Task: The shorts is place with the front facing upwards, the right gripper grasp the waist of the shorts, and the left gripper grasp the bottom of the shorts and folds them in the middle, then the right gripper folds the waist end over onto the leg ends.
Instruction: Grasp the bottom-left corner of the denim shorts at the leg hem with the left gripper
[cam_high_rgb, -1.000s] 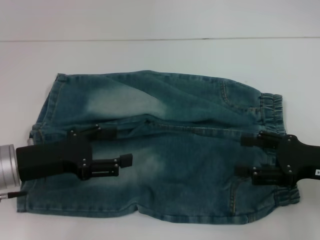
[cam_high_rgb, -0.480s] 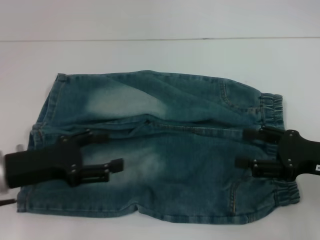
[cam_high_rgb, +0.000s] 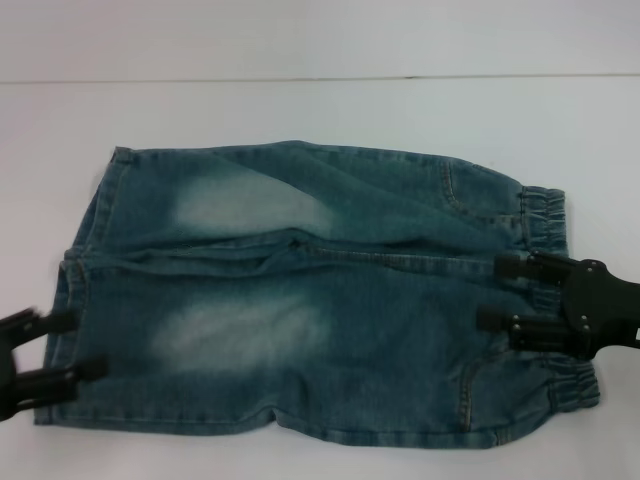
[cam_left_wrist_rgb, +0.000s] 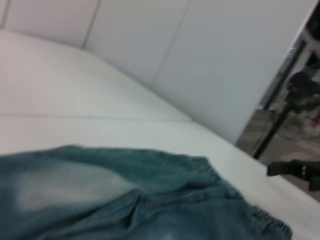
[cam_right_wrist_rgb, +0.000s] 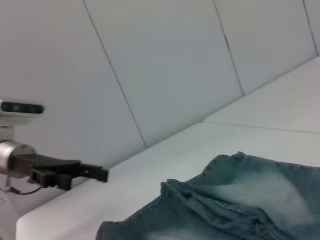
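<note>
shorts (cam_high_rgb: 320, 290) lying flat on the white worktop (cam_high_rgb: 320, 110), left pincer (cam_high_rgb: 62, 345) spread at the leg hem, right pincer (cam_high_rgb: 500, 293) spread over the waistband

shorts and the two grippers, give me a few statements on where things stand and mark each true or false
1. The shorts lie spread flat on the white table. True.
2. The elastic waistband is on the robot's left. False: it is on the robot's right, the leg ends on the left.
3. The right gripper is open, over the waist end. True.
4. The left gripper is shut on the leg hem. False: its fingers are apart at the leg-end edge, holding nothing.
5. The shorts are already folded in half. False: both legs lie side by side, unfolded.
</note>
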